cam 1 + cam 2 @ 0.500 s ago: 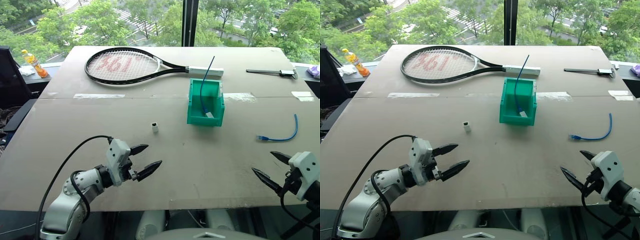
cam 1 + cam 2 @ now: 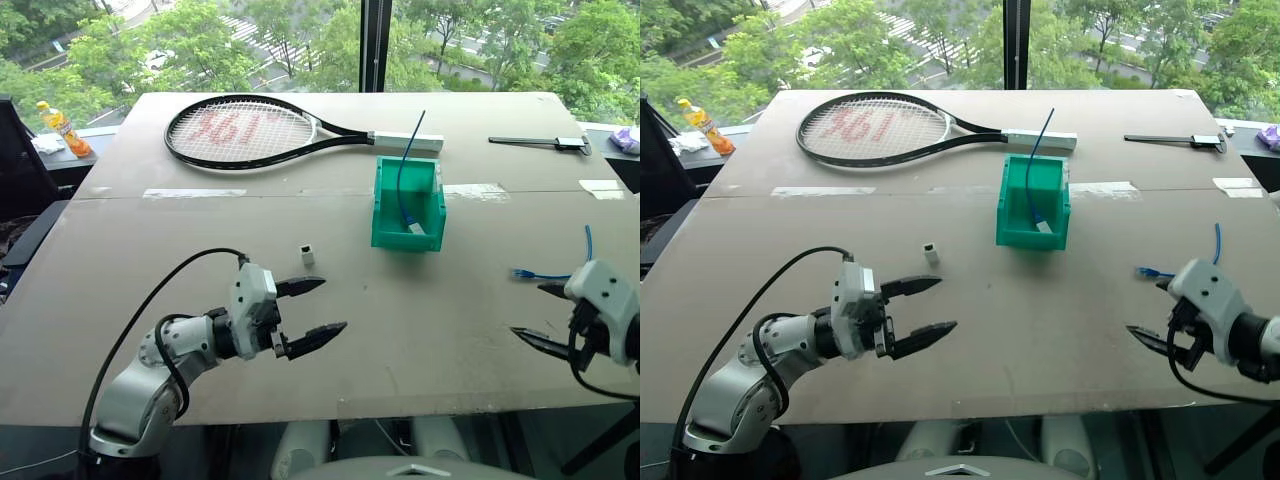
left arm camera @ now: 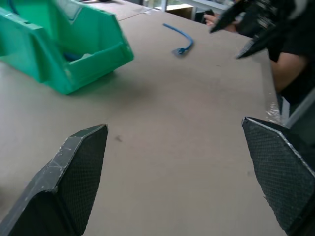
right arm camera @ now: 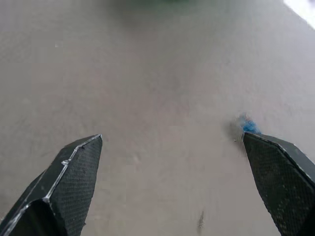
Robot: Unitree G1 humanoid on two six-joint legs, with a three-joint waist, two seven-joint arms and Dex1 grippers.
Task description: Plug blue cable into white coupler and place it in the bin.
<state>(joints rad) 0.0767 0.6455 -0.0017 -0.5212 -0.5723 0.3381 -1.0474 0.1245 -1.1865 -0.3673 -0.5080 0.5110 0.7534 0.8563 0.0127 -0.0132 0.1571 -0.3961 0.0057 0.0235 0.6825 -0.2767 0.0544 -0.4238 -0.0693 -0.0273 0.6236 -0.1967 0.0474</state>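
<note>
Counting two blue cables, one bin

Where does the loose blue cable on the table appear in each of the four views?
Left eye view: blue cable at right edge, beside right end effector.
Right eye view: right side.
Left wrist view: upper middle.
Right wrist view: blue tip by one finger.
Shared landmark: green bin.

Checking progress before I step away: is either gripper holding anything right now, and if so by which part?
Nothing is held. The left gripper and right gripper are both open and empty above the table.
</note>
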